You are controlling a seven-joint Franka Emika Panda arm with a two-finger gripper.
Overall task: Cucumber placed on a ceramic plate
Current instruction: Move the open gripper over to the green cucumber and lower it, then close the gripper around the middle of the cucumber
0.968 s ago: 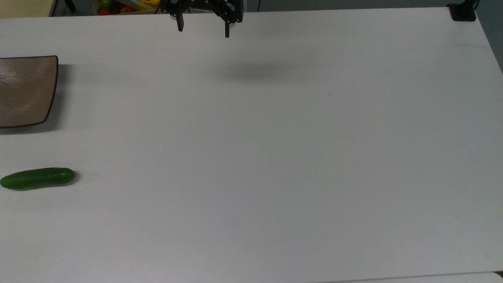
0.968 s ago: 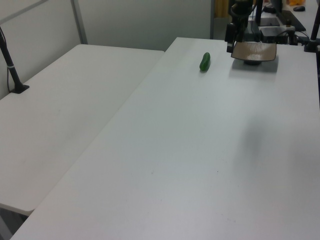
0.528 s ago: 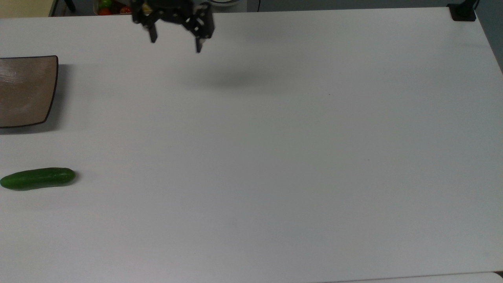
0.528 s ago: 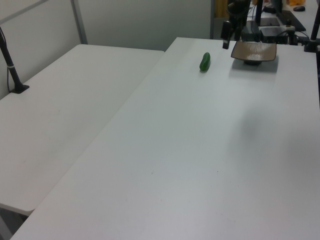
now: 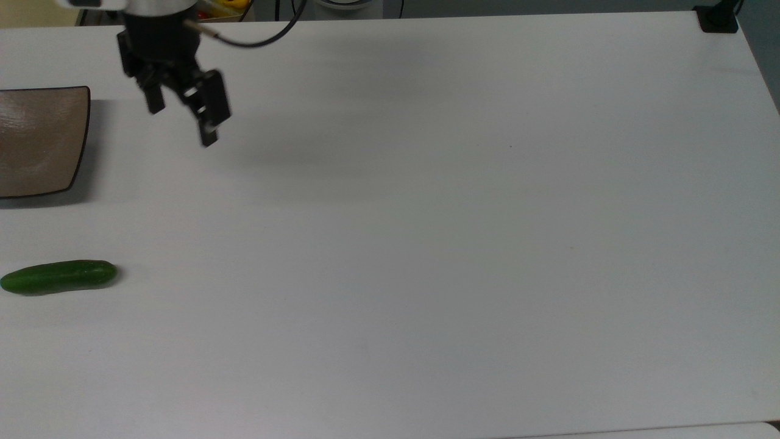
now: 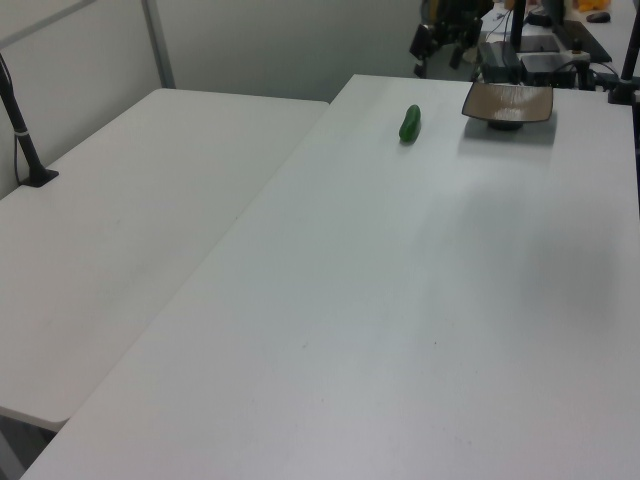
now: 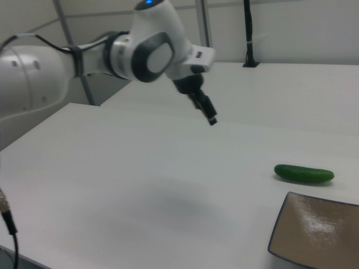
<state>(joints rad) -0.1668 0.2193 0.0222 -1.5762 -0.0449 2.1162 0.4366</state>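
One white table [image 5: 426, 244] is carrying one ceramic plate [image 5: 36, 143] and one cucumber [image 5: 58, 277]. In the top view, the gripper [image 5: 181, 125] is hovering wide open and empty, plate to its left, cucumber lying below-left, well apart.

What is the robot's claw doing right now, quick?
End effector: open, holding nothing, in the air above the white table.

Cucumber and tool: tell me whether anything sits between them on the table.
Nothing visible does. The tool hangs open above bare table, and the cucumber lies alone, apart from the ceramic plate.
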